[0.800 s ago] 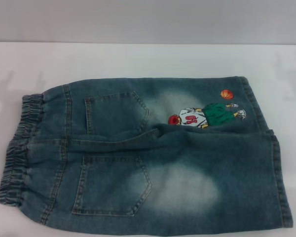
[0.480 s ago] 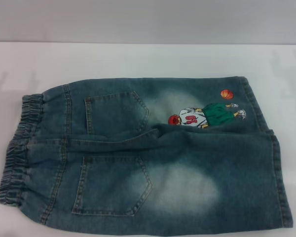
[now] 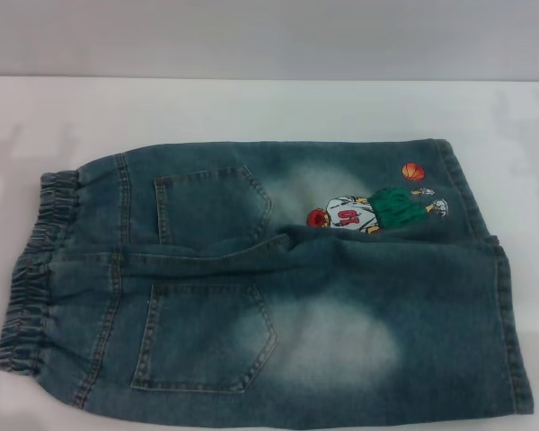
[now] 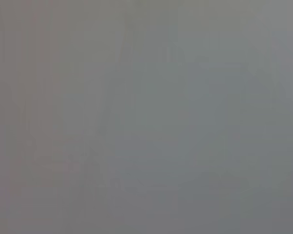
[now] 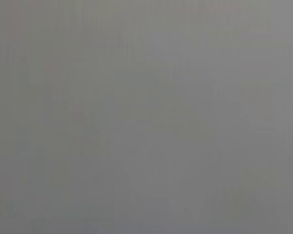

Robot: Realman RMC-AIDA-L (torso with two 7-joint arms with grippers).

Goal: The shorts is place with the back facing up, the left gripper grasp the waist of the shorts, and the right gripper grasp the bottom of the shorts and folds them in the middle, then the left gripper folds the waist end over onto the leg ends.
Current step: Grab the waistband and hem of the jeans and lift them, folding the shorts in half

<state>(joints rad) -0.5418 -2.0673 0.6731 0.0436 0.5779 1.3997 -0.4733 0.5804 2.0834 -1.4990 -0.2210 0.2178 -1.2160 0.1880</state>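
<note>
shorts laid out, no gripper on them yet

the white table (image 3: 251,103) carries the shorts (image 3: 278,287), spread back-up across the middle and lower frame. the waist (image 3: 31,269) ruffles at the left edge, the leg hems (image 3: 512,323) at the right. neither gripper shows, so i can't tell their state. judging by this, grasping hasn't begun; next, both ends need gripping.

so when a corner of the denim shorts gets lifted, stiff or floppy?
Likely floppy: the shorts lie flat on the table with a soft ridge along the centre seam. Probably heavyish, since the denim looks thick, so the free part may sag and drag. The gathered waist is bunched and should give a thick hold.
</note>
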